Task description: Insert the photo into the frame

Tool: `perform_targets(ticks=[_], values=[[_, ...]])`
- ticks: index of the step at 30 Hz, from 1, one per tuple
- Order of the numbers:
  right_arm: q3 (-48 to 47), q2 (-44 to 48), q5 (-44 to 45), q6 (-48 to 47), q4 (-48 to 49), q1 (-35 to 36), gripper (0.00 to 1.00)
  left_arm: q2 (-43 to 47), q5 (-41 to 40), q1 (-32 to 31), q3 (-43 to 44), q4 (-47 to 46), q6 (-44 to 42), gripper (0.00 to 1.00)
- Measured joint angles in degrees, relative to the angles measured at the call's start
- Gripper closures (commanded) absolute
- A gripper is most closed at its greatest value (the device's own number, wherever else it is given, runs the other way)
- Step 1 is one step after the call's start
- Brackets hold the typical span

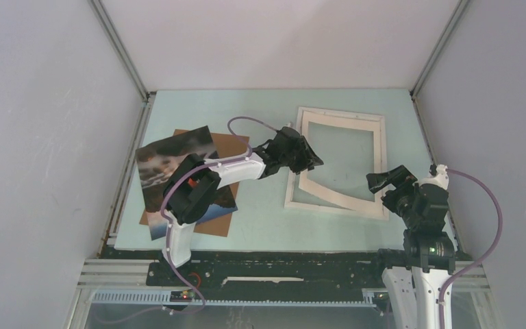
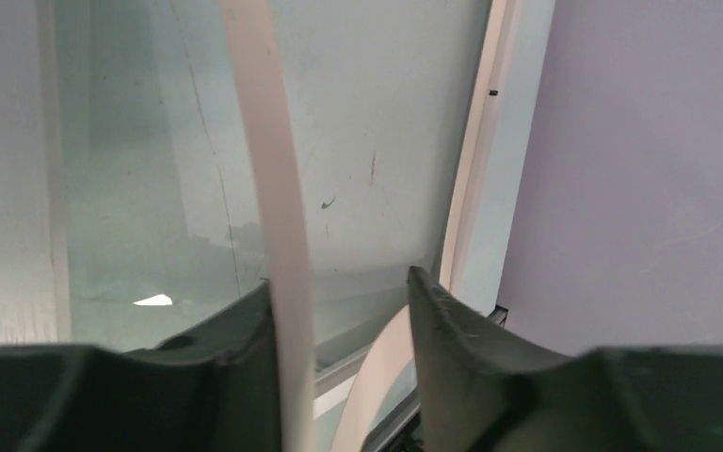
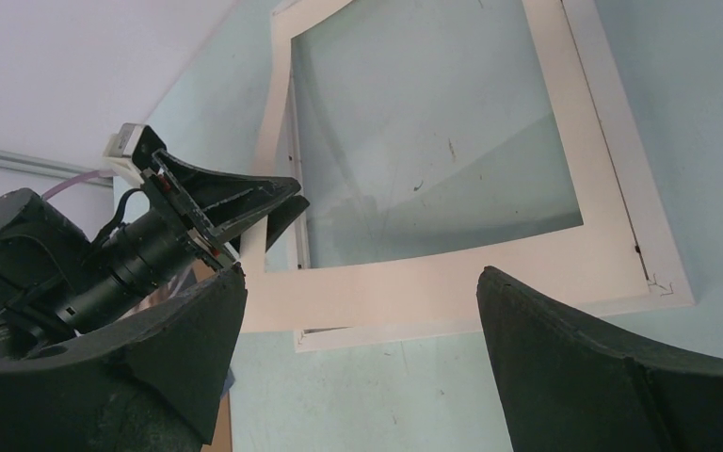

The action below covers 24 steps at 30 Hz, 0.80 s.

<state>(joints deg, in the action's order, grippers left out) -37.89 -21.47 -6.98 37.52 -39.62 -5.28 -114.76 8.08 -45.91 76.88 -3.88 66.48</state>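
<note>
The photo [image 1: 168, 156], dark sky and clouds, lies on the left of the table, partly hidden under my left arm. The white frame [image 1: 382, 147] with its clear pane [image 3: 433, 122] lies flat at the right. A thin white mat sheet [image 1: 332, 193] sits in it, bowed upward at its near left corner. My left gripper [image 1: 315, 162] is at that raised edge. In the left wrist view the white strip [image 2: 278, 188] rests against one finger [image 2: 245, 320], with a gap to the other, so the gripper [image 2: 339, 287] is open. My right gripper [image 1: 385, 179] hovers open over the frame's near right corner, holding nothing [image 3: 362, 278].
A plain brown backing board [image 1: 231, 147] lies under the photo. The pale green table surface [image 1: 260, 205] is boxed in by grey walls on three sides [image 1: 41, 137]. A black rail [image 1: 281, 264] with the arm bases runs along the near edge.
</note>
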Motion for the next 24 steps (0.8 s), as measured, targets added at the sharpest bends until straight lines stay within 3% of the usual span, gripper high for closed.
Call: perform_targets(ticks=[6, 12, 16, 24], values=[[0.0, 0.0, -0.02, 0.0, 0.0, 0.0, 0.0, 0.0, -0.44, -0.04, 5.86, 8.81, -4.42, 0.23], [0.09, 0.04, -0.31, -0.07, 0.04, 0.0, 0.0, 0.04, -1.09, -0.04, 9.01, 14.19, -7.89, 0.09], [0.59, 0.13, -0.68, -0.15, 0.04, -0.2, 0.0, 0.04, -2.01, -0.04, 10.78, 19.76, -9.7, 0.03], [0.76, 0.17, -1.18, -0.15, 0.04, -0.26, 0.0, 0.02, -4.24, -1.01, 15.47, 24.68, -11.06, 0.02]])
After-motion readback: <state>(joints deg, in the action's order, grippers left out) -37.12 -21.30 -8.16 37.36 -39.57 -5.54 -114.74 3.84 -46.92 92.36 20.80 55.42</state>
